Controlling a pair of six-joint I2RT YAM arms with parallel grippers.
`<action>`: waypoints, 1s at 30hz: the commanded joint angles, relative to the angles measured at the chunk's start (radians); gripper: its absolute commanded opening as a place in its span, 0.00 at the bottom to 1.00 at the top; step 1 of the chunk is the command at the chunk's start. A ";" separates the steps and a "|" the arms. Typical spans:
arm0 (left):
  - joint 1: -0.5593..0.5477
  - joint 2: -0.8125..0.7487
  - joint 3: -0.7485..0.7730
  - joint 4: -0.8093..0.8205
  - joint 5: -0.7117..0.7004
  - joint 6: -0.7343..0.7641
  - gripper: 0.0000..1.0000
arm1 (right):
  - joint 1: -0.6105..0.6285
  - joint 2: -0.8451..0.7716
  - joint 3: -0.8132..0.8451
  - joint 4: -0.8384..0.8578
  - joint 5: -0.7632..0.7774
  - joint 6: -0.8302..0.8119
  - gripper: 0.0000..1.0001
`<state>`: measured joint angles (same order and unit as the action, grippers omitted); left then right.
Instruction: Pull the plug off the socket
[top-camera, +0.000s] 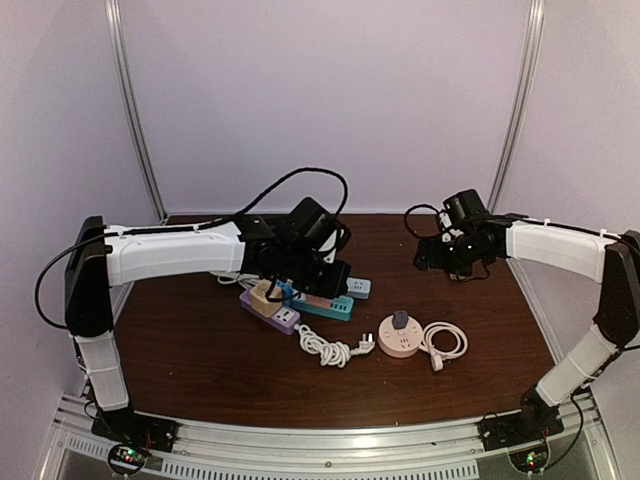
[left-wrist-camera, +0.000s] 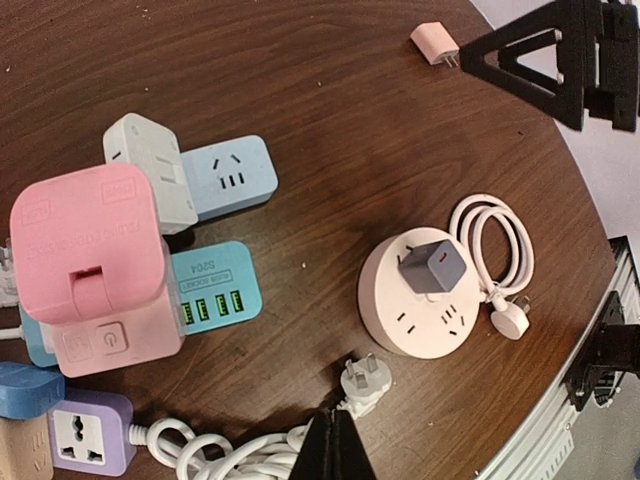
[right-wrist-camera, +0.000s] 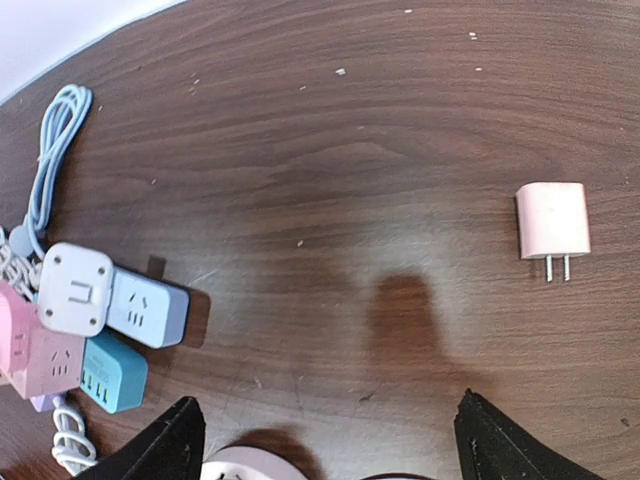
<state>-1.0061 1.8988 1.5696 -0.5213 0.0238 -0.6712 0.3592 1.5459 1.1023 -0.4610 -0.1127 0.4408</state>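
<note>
**Grey plug in round socket: grip notes**

My right tool (right-wrist-camera: 330, 430) hangs wide, with nothing between its fingers. My left tool (left-wrist-camera: 335, 448) is closed tight, and I see nothing in it. A loose pink plug (right-wrist-camera: 553, 222) lies flat on the counter (right-wrist-camera: 350, 120) ahead of the right tool, in no socket.

The grey plug (left-wrist-camera: 430, 265) sits upright in the round pink socket (left-wrist-camera: 395, 325), right of centre toward the near edge.

Judgement: small, rigid, smooth-sided and light, with prongs likely seated firmly. Pinch two opposite flat sides, low down, and pull straight up. The socket looks light and may lift along, so pin it.
</note>
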 joint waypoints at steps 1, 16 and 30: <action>0.017 -0.054 -0.026 0.055 0.015 -0.010 0.00 | 0.123 -0.051 -0.027 -0.049 0.108 0.041 0.87; 0.037 -0.065 -0.090 0.125 0.042 -0.046 0.00 | 0.457 0.031 -0.041 -0.107 0.260 0.178 0.64; 0.035 0.003 -0.124 0.246 0.173 -0.116 0.00 | 0.491 0.054 -0.104 -0.103 0.309 0.215 0.47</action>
<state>-0.9760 1.8656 1.4540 -0.3676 0.1303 -0.7513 0.8425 1.6066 1.0378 -0.5301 0.1627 0.6365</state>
